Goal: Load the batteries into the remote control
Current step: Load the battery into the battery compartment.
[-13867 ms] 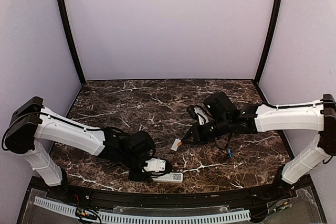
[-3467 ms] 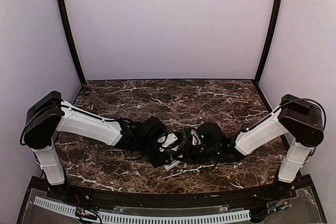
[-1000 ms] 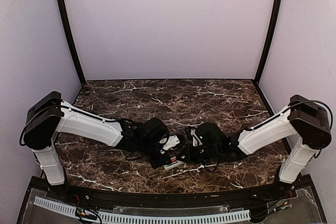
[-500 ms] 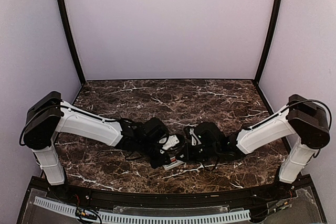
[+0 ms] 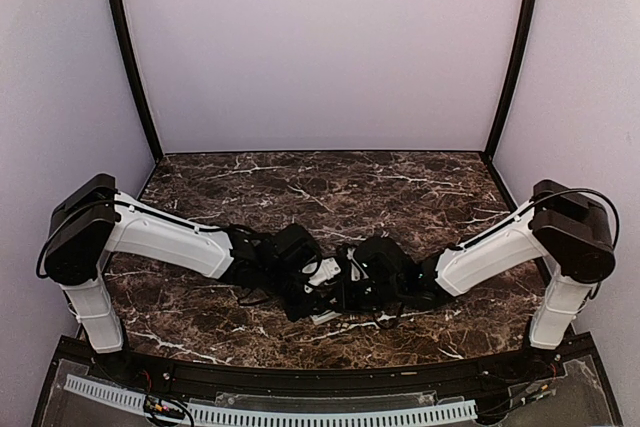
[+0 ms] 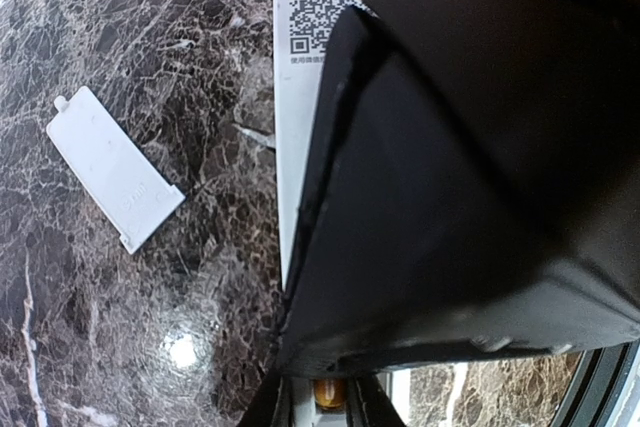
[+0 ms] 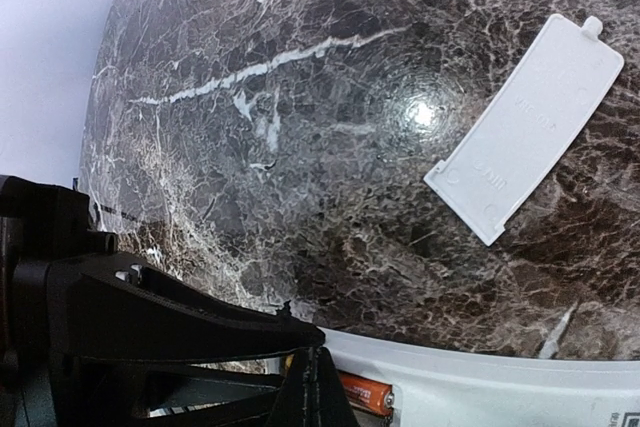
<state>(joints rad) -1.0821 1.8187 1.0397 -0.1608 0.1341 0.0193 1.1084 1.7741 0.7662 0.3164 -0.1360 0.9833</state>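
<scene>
Currently both arms meet at the near middle of the table (image 5: 300, 187), over the remote control (image 6: 300, 137), which lies label side up on the marble. From my left wrist camera I see its QR label and the white body running under the left gripper (image 5: 318, 285), whose jaws look nearly closed around the remote's edges; I judge it is bracing the remote, though the black housing hides the contact itself.

Right gripper (image 7: 318, 387): fingers pressed together, tips resting at the open battery bay. The orange battery (image 7: 362, 392) lies in the bay just beside those tips; I glimpse it in the left wrist view too. Blue battery: not visible in any view, so I cannot say where it sits.

Cover piece (image 7: 525, 127) lies flat on the marble, apart from the remote, not yet fitted.

Step in hand, by my reading: seating the orange cell with the closed fingertips.

Next move calls for a light downward press without sliding the remote, then finding the blue cell. Risk: cell popping out of its spring.
</scene>
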